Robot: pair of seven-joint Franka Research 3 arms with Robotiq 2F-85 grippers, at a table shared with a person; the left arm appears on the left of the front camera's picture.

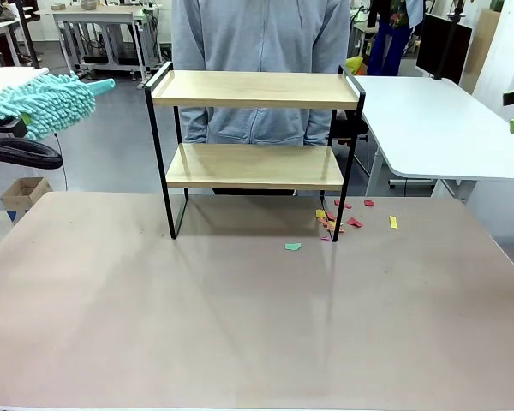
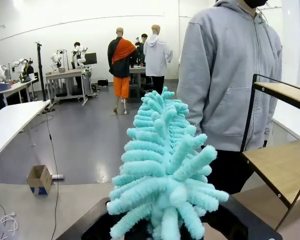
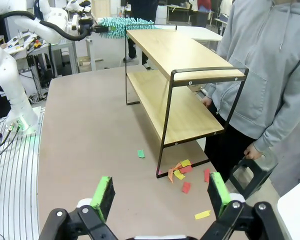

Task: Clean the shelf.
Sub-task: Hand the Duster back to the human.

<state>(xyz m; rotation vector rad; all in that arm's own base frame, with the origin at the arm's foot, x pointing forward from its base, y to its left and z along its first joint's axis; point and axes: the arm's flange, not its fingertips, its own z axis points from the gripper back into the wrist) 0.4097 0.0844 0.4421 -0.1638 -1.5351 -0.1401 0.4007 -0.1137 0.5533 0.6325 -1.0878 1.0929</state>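
Shelf (image 1: 255,89) boards bare, left gripper (image 3: 92,28) clamping duster (image 1: 43,103), paper scraps (image 1: 338,218) on table

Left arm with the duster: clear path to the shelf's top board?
Probably yes. The duster in the left gripper hangs level with the top board, off its left end, nothing between. The end rail needs clearing first.

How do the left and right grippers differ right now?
The left gripper has its jaws shut on the teal duster; the right gripper has its jaws wide open and holds nothing. The left gripper is raised off the table's left side, level with the shelf's top board; the right gripper hangs above the table, looking towards the paper scraps by the shelf's foot. Neither touches the shelf.
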